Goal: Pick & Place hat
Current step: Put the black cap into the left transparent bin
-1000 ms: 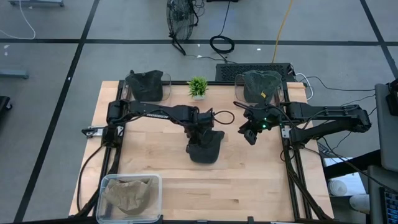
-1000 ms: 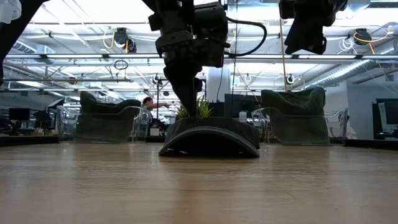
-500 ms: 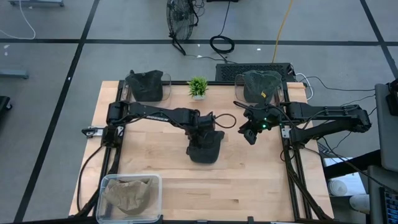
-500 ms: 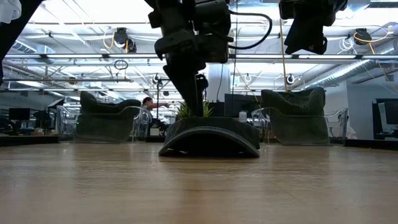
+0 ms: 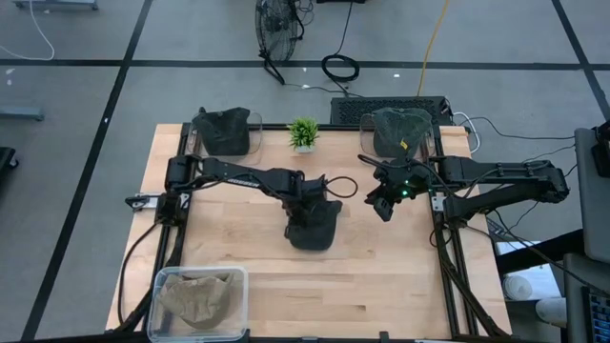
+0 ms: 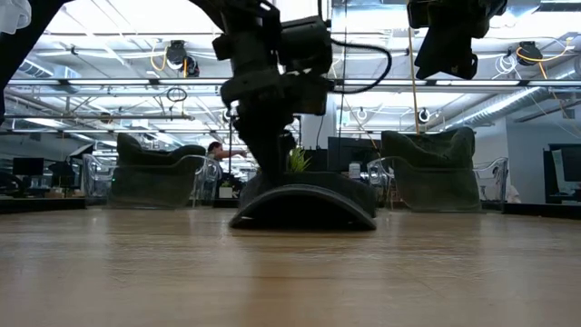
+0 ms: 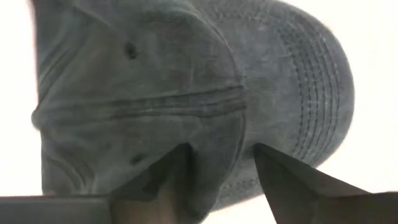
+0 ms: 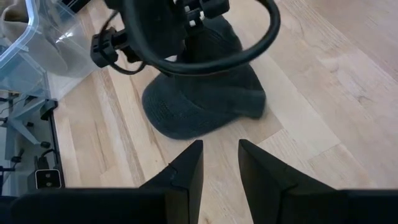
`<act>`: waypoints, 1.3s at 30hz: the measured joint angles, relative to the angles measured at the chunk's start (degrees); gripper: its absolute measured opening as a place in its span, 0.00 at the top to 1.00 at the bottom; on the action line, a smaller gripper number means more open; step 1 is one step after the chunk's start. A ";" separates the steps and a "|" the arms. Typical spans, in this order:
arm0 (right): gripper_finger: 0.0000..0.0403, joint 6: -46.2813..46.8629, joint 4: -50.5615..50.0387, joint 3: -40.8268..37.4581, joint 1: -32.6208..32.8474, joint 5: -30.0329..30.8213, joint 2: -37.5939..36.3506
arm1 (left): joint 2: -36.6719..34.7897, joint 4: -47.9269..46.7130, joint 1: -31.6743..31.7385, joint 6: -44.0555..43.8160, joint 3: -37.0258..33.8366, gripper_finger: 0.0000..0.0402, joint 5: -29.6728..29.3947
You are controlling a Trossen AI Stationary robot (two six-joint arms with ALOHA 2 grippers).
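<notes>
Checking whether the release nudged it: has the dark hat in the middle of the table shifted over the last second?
Yes, slightly. In the low view the hat has slid a little leftward relative to the plant behind it, with the left hand at its crown.

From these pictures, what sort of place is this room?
Probably a robotics lab in an open industrial hall: a wooden workbench carries two mounted arms, bare ceiling trusses and lamps run overhead, and desks with monitors stand behind.
</notes>
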 joint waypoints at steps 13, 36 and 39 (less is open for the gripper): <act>0.78 -0.93 -0.07 0.00 -0.02 -0.05 0.01 | -0.11 0.86 -0.05 -1.45 -1.45 0.84 0.33; 0.78 -4.04 -0.33 0.00 -0.02 0.52 -0.01 | -14.50 -5.75 -0.49 -1.57 -1.54 0.98 -11.60; 0.78 -4.20 -0.33 0.00 -0.02 1.31 -0.01 | -17.39 -7.76 -0.49 -1.53 -1.54 0.97 -15.04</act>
